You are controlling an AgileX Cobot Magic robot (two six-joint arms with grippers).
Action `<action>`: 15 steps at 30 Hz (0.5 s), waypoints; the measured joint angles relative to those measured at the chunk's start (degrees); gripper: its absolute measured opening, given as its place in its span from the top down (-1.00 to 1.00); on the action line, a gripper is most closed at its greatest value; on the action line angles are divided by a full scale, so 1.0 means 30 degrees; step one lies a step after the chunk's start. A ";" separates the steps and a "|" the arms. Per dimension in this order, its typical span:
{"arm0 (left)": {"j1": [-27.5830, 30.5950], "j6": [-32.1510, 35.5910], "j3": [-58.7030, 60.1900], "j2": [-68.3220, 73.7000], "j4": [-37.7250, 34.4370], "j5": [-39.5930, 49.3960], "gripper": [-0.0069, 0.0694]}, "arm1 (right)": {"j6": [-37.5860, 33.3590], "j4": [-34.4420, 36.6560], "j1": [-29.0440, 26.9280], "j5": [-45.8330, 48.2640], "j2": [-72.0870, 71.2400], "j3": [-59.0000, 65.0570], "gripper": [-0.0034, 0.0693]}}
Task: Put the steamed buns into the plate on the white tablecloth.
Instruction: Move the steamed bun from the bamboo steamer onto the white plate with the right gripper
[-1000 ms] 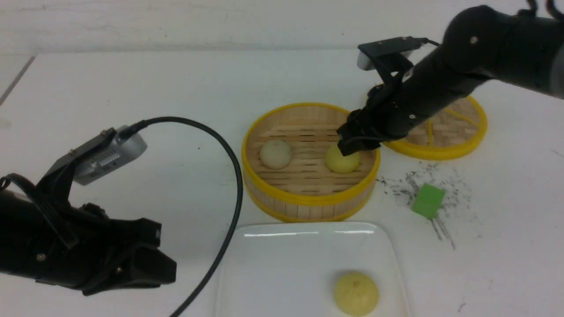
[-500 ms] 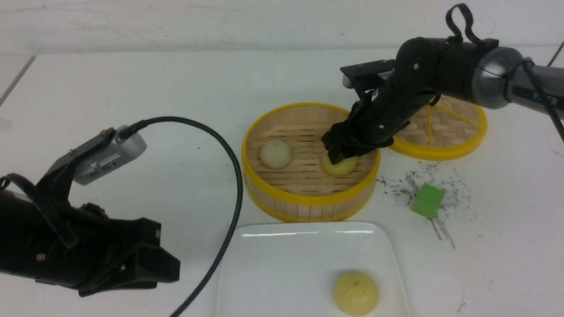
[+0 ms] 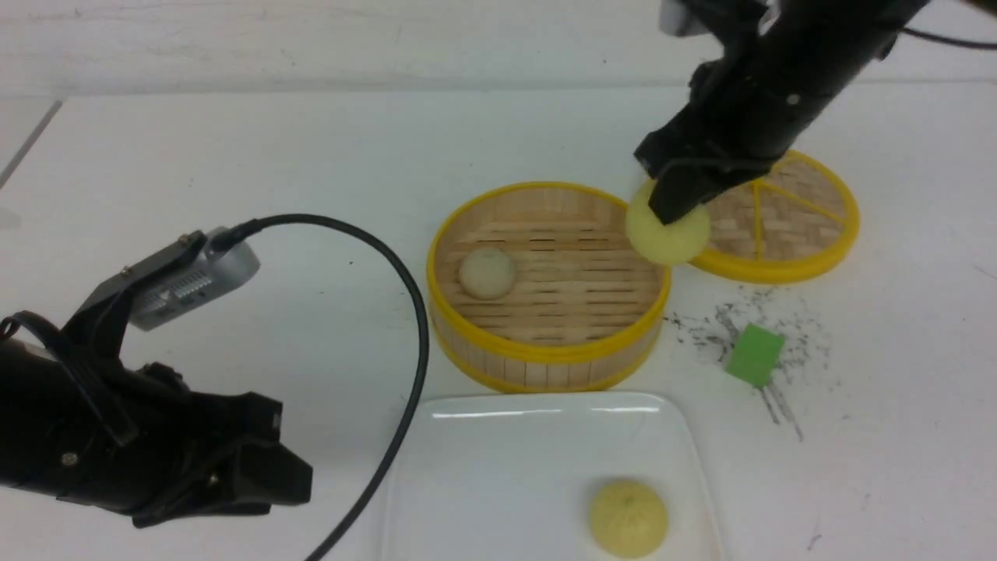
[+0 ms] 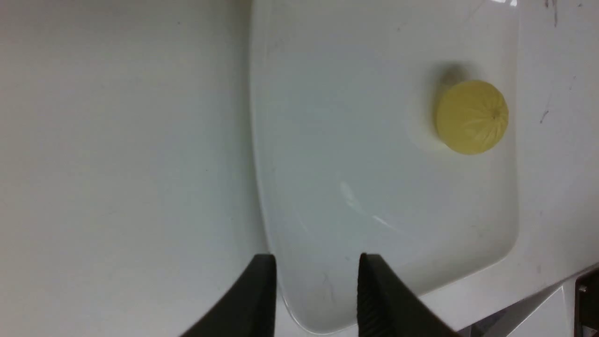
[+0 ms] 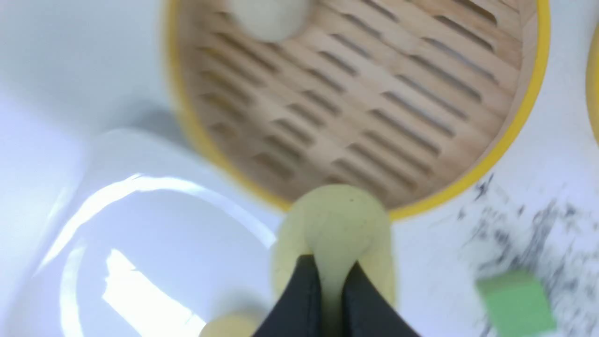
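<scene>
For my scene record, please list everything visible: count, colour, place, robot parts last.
Steamed buns: three; held bun pale yellow, in the air in the right gripper; plated bun pale yellow, on the plate; off-white bun inside the steamer.
Plate: one, white, nearest the robot.
Steamer: one, bamboo with yellow rim, behind the plate.
Lid: one, woven bamboo with yellow rim, right of the steamer.
Cube: one, green, right of the steamer, on dark scuffs.
Tablecloth: one, white, under everything.
Cable: one, black, at the left arm.
Left gripper: one, black, open, empty, near the plate's left edge.
Right gripper: one, black, shut on the held bun.
</scene>
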 joint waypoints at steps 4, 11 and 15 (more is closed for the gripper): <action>0.0000 0.0000 0.0000 0.0000 0.0332 -0.0114 0.10 | 0.0000 0.1761 0.0157 0.0172 -0.2281 0.3126 0.87; 0.0000 0.0035 0.0000 0.0000 0.0699 -0.1202 0.18 | -0.1389 0.4865 0.2040 -0.2053 -0.3565 1.1257 0.85; 0.0000 0.0049 0.0000 0.0000 0.0837 -0.1693 0.19 | -0.1429 0.5535 0.3119 -0.4380 -0.3545 1.3385 0.84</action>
